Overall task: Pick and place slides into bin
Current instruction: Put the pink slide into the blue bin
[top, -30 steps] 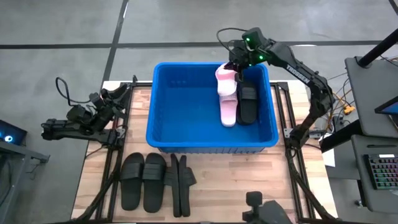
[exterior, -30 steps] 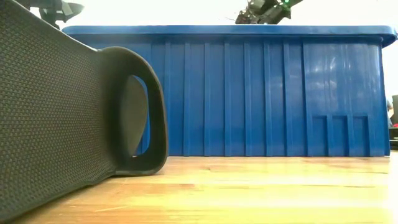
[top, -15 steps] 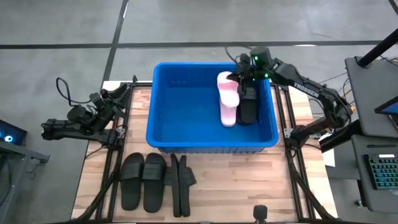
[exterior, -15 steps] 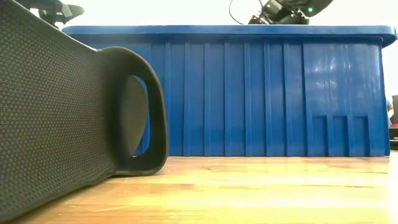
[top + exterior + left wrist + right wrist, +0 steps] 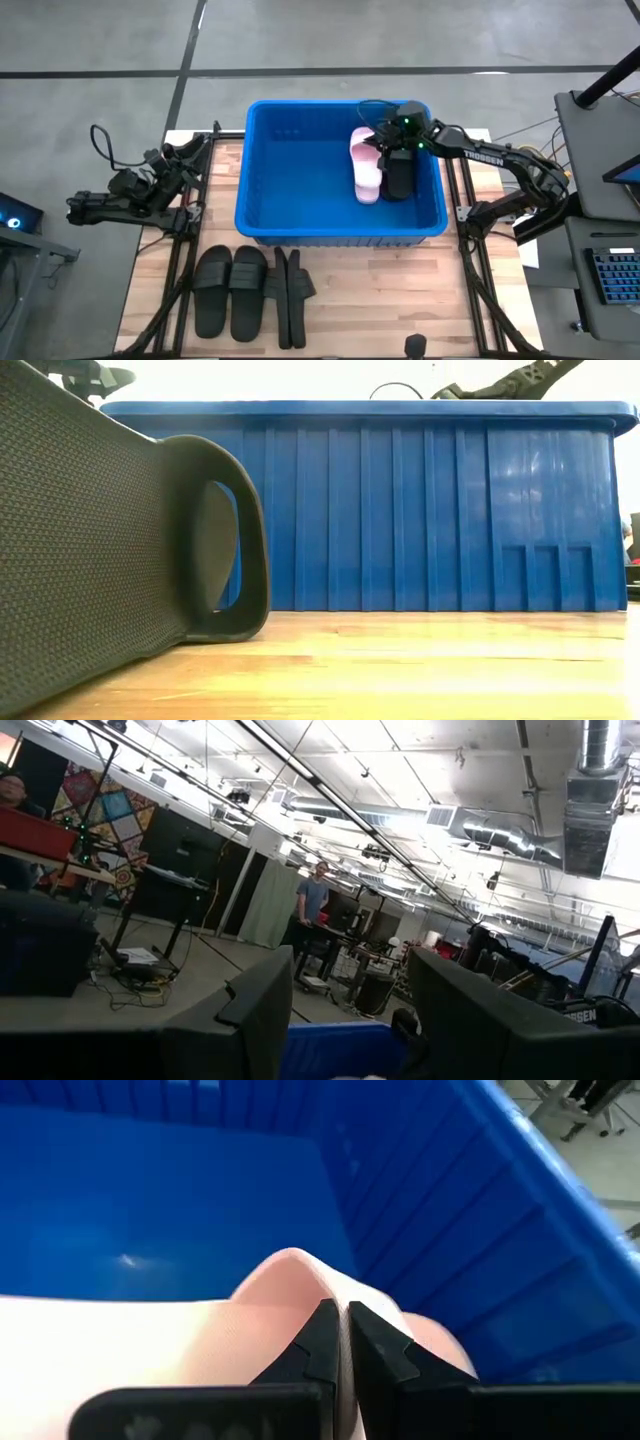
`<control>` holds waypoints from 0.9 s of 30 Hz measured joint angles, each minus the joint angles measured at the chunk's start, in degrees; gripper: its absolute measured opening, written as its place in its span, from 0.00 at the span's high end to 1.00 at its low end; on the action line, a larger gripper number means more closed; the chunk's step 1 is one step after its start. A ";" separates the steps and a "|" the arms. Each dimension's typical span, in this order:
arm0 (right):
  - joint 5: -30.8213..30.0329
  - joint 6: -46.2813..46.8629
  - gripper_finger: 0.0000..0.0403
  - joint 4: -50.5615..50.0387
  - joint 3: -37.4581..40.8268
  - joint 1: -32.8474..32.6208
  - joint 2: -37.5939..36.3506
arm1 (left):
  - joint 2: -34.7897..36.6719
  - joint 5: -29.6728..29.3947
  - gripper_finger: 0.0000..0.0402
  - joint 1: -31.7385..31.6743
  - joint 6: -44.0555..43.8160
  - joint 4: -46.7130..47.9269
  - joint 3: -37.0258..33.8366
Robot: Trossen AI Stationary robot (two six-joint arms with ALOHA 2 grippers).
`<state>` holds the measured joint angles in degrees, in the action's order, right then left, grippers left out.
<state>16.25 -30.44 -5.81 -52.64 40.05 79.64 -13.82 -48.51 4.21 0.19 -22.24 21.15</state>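
Observation:
The blue bin (image 5: 262, 190) stands mid-table. In it lie a pale pink slide (image 5: 366, 170) and, beside it, a black slide (image 5: 398, 178). My right gripper (image 5: 382, 140) reaches down inside the bin's far right part and is shut on the pink slide (image 5: 200, 1350). Four black slides (image 5: 232, 292) lie on the table in front of the bin; one fills the left of the low view (image 5: 100, 530). My left gripper (image 5: 183, 155) waits at the table's left edge, open (image 5: 345, 1020) and empty. My right gripper pinches the pink slide's arched strap (image 5: 345, 1292) between its two fingers, at the slide's far end. The fingers come from above and the far right, slanting down into the bin. The slide's near end (image 5: 367, 195) lies low in the bin.
The bin's rim (image 5: 400, 407) and ribbed walls surround my right gripper. My right arm (image 5: 510, 380) shows just above the rim in the low view. Bare blue bin floor lies left of the pink slide. People stand in the room beyond.
My right gripper has gone down into the bin and toward the near edge, still shut on the pink slide. The slide's far end has come down with it, while its near end has stayed in place beside the black slide.

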 joint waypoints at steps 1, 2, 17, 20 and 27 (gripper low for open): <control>0.00 -0.53 0.98 0.75 0.66 0.00 0.02 | 0.00 -0.02 0.54 0.00 0.00 0.00 -0.10; 0.00 -1.21 0.98 1.45 1.14 0.00 0.08 | 0.00 -0.04 0.54 0.00 0.00 0.03 -0.19; -1.32 -4.61 0.98 4.93 4.00 2.74 3.40 | -0.02 -0.17 0.54 0.00 -1.42 0.00 -0.86; -1.33 -4.59 0.96 4.64 4.00 2.94 4.08 | -0.02 -0.20 0.54 0.00 -1.49 0.02 -0.88; -1.32 -4.59 0.88 4.27 3.96 3.02 5.82 | -0.02 -0.20 0.54 0.00 -1.51 0.02 -0.90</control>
<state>14.93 -35.03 -1.54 -48.69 43.07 85.46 -13.85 -48.71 4.21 -1.32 -22.22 20.25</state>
